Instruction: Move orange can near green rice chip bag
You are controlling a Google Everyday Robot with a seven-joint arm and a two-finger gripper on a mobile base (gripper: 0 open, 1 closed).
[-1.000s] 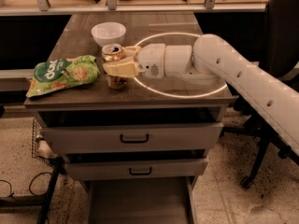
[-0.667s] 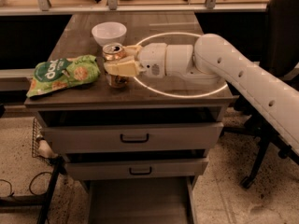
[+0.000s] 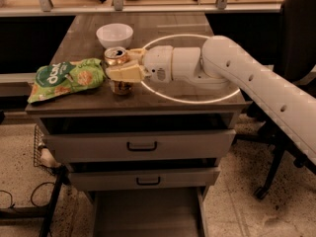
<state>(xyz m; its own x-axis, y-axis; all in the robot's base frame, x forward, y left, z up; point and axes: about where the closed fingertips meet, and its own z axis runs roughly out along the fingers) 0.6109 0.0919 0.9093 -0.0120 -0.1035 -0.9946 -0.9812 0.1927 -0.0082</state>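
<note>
Dark wooden tabletop [image 3: 163,26] on a low cabinet fills the middle of the scene, with two drawers below it, the upper drawer [image 3: 98,144] above the lower drawer [image 3: 108,179], each with a dark handle. Speckled pale floor [image 3: 247,216] surrounds the cabinet, and loose cables [image 3: 19,201] lie at its 8 o'clock. A dark office chair [image 3: 296,38] stands at the cabinet's 3 o'clock.

A thick white robot arm [image 3: 256,83] reaches in from 4 o'clock and runs level across the tabletop toward 9 o'clock. At its end, the gripper [image 3: 121,64] sits left of the table's centre, near the front edge. Its pale yellow fingers [image 3: 126,73] are opening around the orange can [image 3: 117,58], one in front of the can and one behind it. The can stands upright, its silver top facing up and its base down at the tabletop.

At the can's 9 o'clock, the green rice chip bag [image 3: 66,78] lies flat along the table's left front corner, its right end just beside the can; whether they touch cannot be told. At the can's 12 o'clock, a white bowl [image 3: 114,34] sits upright, near the can but apart from it. A thin bright ring of light [image 3: 197,101] shows on the tabletop around the arm's wrist.
</note>
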